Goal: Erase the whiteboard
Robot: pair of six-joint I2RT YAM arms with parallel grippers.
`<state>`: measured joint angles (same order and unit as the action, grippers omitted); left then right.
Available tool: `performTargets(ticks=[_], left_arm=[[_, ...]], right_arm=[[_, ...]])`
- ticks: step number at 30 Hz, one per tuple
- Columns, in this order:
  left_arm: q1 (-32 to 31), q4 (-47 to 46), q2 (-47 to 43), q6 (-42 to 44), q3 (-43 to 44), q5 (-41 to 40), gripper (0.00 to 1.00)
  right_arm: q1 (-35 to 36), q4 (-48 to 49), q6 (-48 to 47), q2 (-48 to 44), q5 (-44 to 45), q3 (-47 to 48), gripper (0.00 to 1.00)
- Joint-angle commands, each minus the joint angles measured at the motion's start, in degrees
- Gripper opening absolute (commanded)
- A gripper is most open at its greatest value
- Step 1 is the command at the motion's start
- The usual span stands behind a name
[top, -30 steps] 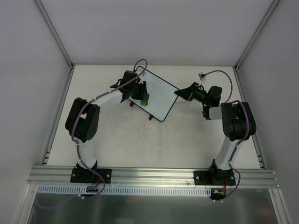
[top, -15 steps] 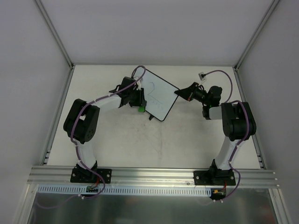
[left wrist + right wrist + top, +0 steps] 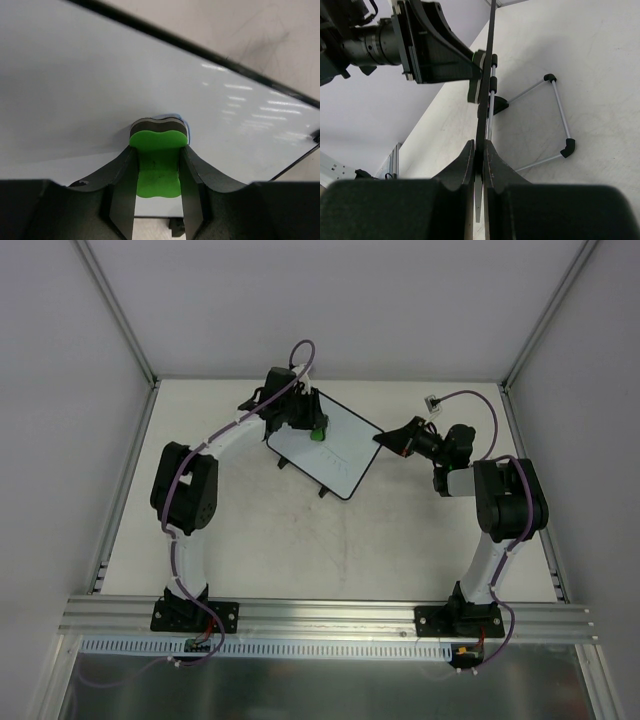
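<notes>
One flat white rectangular whiteboard, thin black frame, propped on the table between two grippers; right gripper pinched tight on its right edge; left gripper clamps one green eraser block, pressed against its face near the middle.

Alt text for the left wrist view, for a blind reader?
The left tool is shut on a small green eraser block with a dark felt face, its felt end against the flat white whiteboard with a thin black frame. Pale tabletop shows beyond the frame.
</notes>
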<state>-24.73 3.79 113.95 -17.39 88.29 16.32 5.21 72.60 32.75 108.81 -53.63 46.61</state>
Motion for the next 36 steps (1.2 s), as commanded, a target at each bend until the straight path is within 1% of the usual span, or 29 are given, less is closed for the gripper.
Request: performTargets(ticks=[1,6,9,11,14,20,26,32,36], left_arm=[[0.39,1.04,2.85,0.33,6.44,1.09,0.00],[1.52,4.11,5.83,1.39,14.61,1.00,0.00],[1.88,6.05,7.24,1.48,17.60,1.96,0.00],[1.97,6.75,7.51,1.57,17.88,2.05,0.00],[1.97,6.76,7.43,1.39,16.92,2.05,0.00],[1.62,6.75,6.46,0.86,12.79,4.69,0.00],[0.91,6.75,5.23,1.22,8.39,4.86,0.00],[0.21,6.49,1.98,1.91,2.60,5.30,0.00],[-1.28,5.88,-0.83,1.83,-3.54,5.04,0.00]], right_arm=[[2.26,15.29,-0.50,-2.91,-7.11,0.41,0.00],[2.35,15.20,-0.50,-2.99,-7.11,0.32,0.01],[2.35,15.20,-0.58,-2.99,-7.11,0.32,0.00],[2.35,15.20,-0.58,-3.08,-7.11,0.32,0.00],[2.35,15.20,-0.58,-2.99,-7.02,0.32,0.00],[2.35,15.20,-0.58,-2.91,-6.93,0.41,0.00],[2.35,15.29,-0.67,-2.82,-6.84,0.41,0.00],[2.35,15.20,-0.67,-2.82,-6.93,0.41,0.00],[2.43,15.20,-0.76,-2.82,-6.93,0.32,0.00]])
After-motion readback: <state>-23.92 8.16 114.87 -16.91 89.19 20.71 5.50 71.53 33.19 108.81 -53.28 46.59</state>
